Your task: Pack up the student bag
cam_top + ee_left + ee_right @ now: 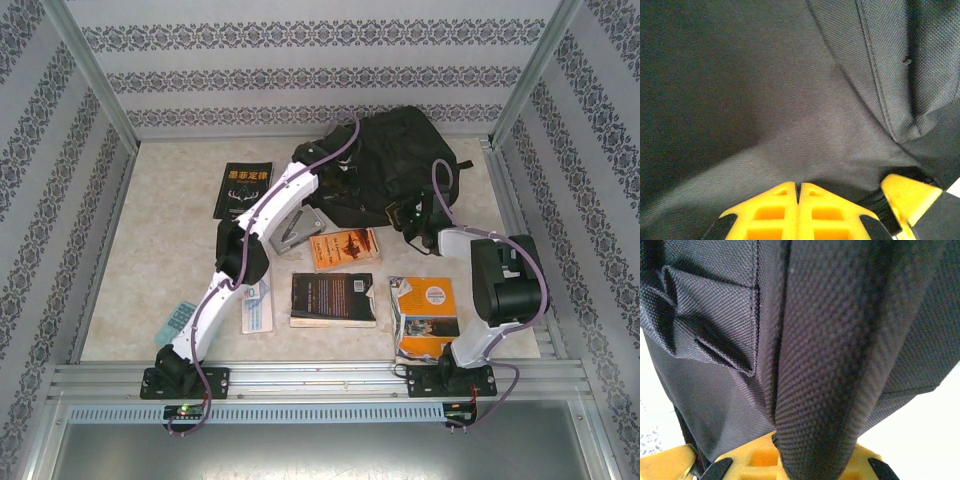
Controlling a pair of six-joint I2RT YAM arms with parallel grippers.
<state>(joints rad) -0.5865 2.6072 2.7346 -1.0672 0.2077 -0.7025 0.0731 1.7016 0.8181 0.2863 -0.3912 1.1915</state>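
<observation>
Top external view, large black fabric backpack [400, 150] far centre, left gripper [798, 187] fully closed against it, right gripper [810, 456] clamping a fold of its fabric

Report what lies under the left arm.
Under the left arm, a grey object pokes out by the forearm and a pale booklet nearer the base, each partly covered. Anything else beneath it is hidden.

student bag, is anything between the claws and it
Nothing visible does. The left claw is shut right at the fabric of the student bag, and the right claw is shut on a fold of that bag.
</observation>
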